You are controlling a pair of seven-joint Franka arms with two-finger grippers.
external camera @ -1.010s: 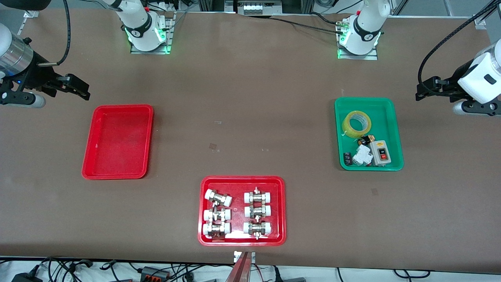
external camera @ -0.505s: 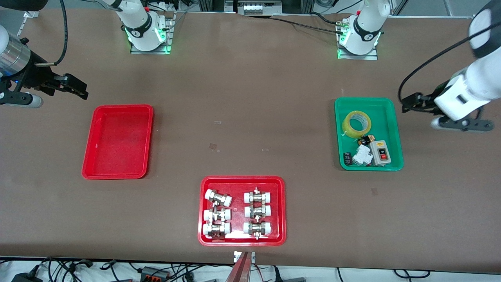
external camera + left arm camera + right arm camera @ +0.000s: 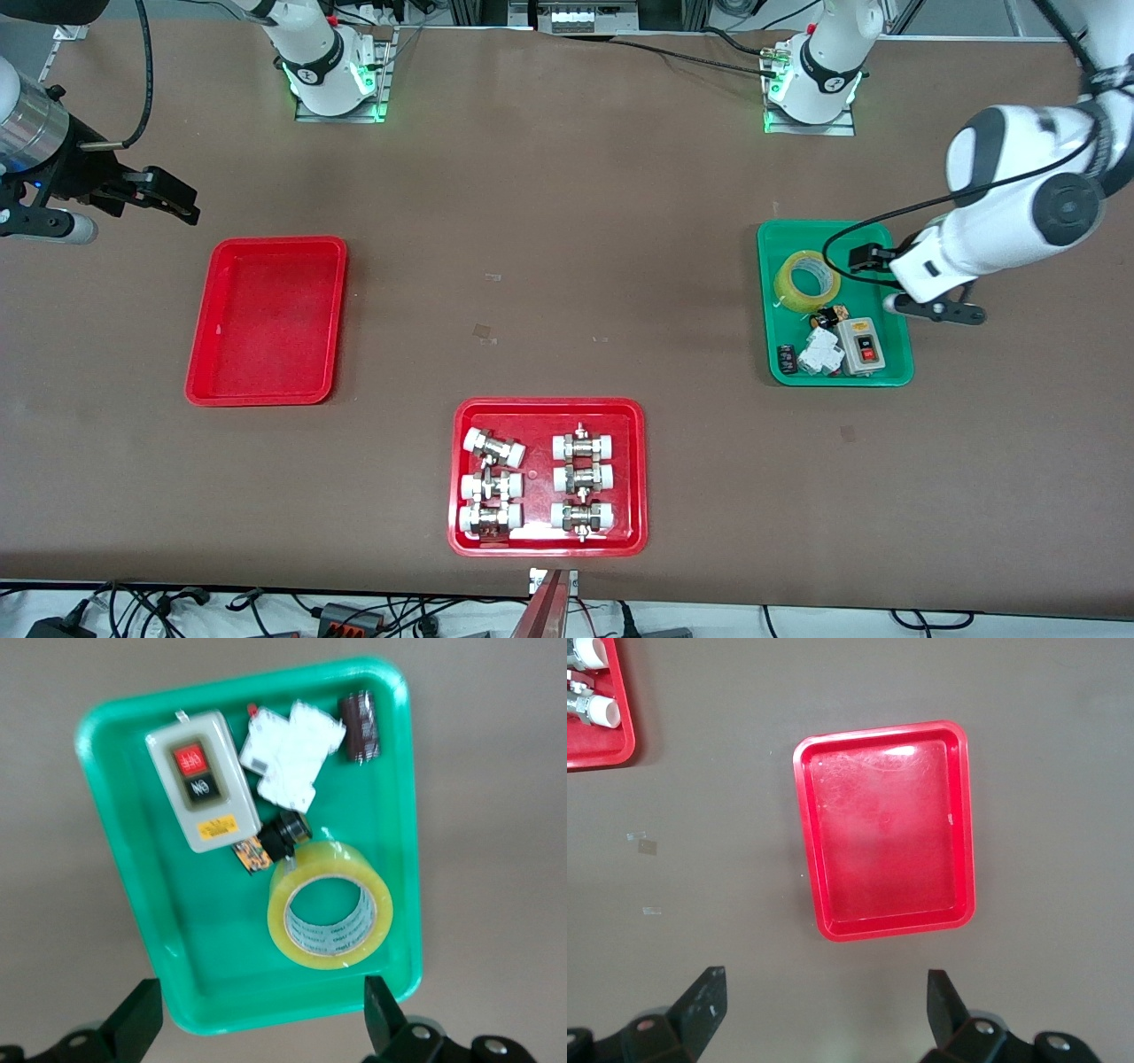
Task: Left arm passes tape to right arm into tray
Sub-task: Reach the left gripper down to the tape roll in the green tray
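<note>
The tape (image 3: 807,280), a translucent yellow roll, lies flat in the green tray (image 3: 833,227), at the end farther from the front camera. My left gripper (image 3: 870,260) hangs open over that tray, just beside the roll and touching nothing. In the left wrist view the tape (image 3: 330,916) shows past my left gripper (image 3: 260,992), whose black fingertips (image 3: 142,1001) stand wide apart. The red tray (image 3: 266,321) lies empty toward the right arm's end of the table. My right gripper (image 3: 173,200) waits open above the table near it. The right wrist view shows the tray (image 3: 886,828) past the right gripper (image 3: 824,981).
The green tray (image 3: 204,939) also holds a grey switch box (image 3: 860,345), a white breaker (image 3: 819,353) and small dark parts. A wider red tray (image 3: 549,404) near the front edge carries several metal fittings (image 3: 493,483).
The left arm has swung in from its end of the table, bringing its open gripper over the green tray. The right arm has hardly moved.
</note>
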